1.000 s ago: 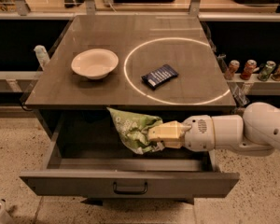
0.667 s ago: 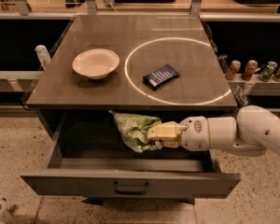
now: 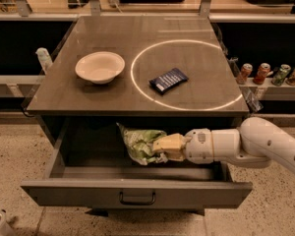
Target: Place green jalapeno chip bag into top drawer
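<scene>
The green jalapeno chip bag [image 3: 140, 142], crumpled light-green foil, hangs inside the open top drawer [image 3: 137, 193], in its middle, under the tabletop's front edge. My gripper [image 3: 163, 147] reaches in from the right on a white arm and is shut on the bag's right side. The drawer is pulled far out; its grey front panel has a dark curved handle [image 3: 137, 198] at the centre. I cannot tell whether the bag touches the drawer floor.
On the grey tabletop [image 3: 88, 100] stand a white bowl [image 3: 100, 67] at left and a small dark-blue flat packet [image 3: 168, 79] inside a white circle. Several drink cans [image 3: 270, 73] line a shelf at right. A bottle [image 3: 43, 59] stands at left.
The arm has moved slightly left and lower, carrying the bag a little deeper into the drawer. The grip is unchanged.
</scene>
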